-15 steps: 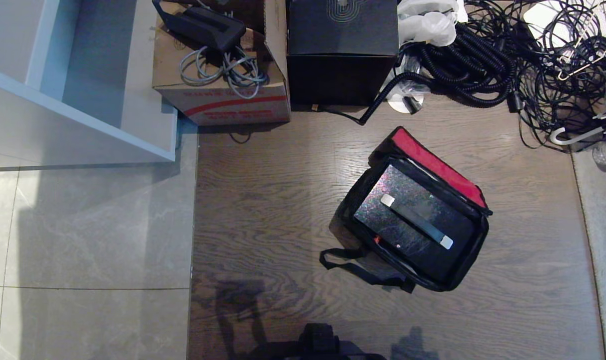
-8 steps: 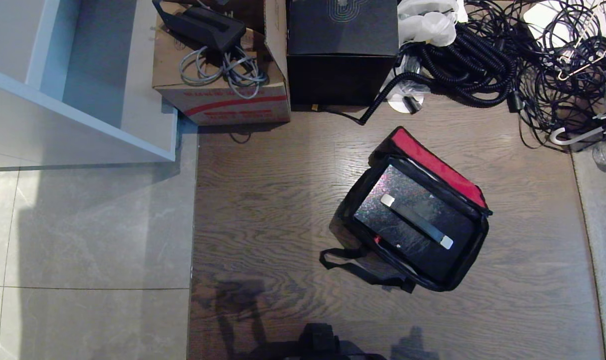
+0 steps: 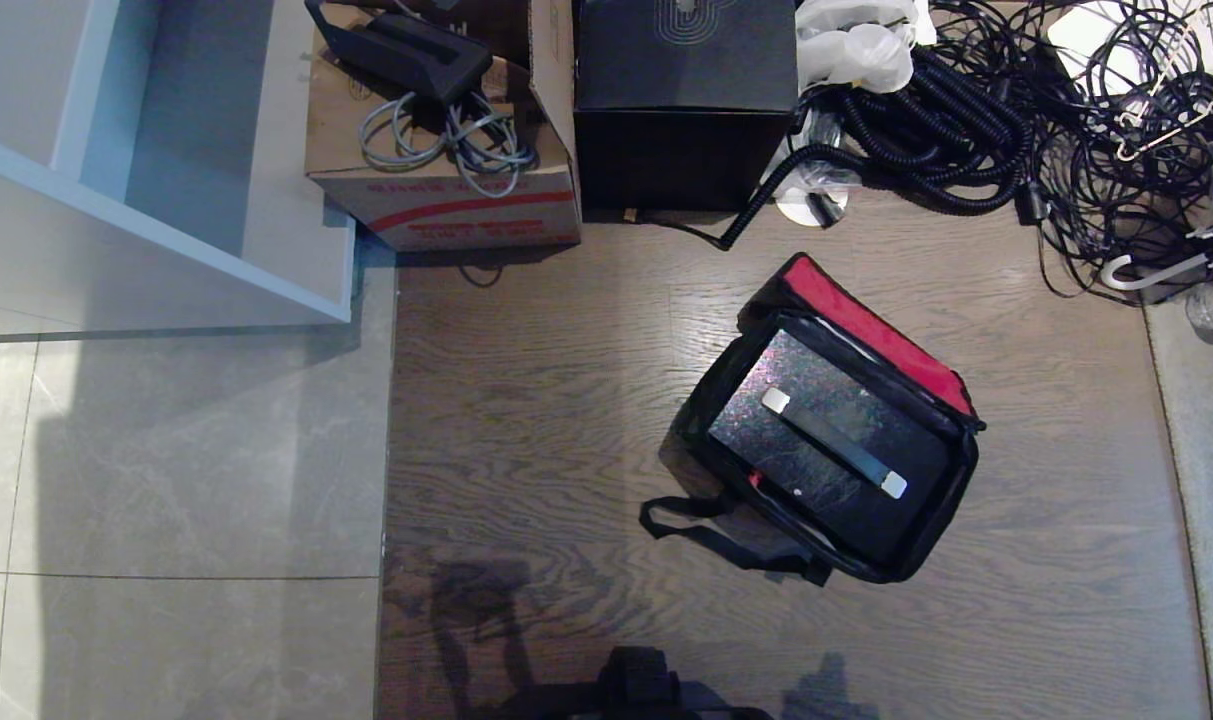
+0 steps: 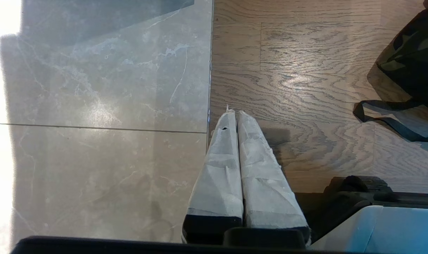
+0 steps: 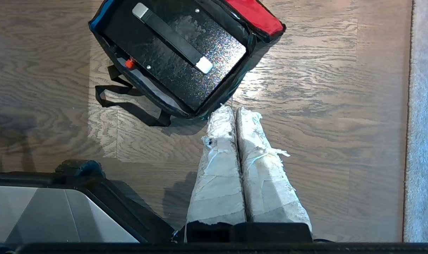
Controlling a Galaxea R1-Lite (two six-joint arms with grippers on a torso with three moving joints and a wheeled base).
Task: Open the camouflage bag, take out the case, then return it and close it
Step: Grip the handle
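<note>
Left end effector (image 4: 237,113): taped fingers pressed together, above the floor seam.
Camouflage bag (image 4: 409,60): at frame edge, strap (image 4: 390,118) on wood.

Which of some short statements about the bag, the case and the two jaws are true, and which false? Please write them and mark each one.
1. The bag stands open on the wood floor. True.
2. The case lies on the floor beside the bag. False: it sits inside the bag, handle up.
3. The right gripper has its jaws shut and holds nothing. True.
4. The left gripper grips the bag's strap. False: it is shut on nothing, apart from the strap, over the floor.
5. The black box stands between a cardboard box and a heap of cables. True.
</note>
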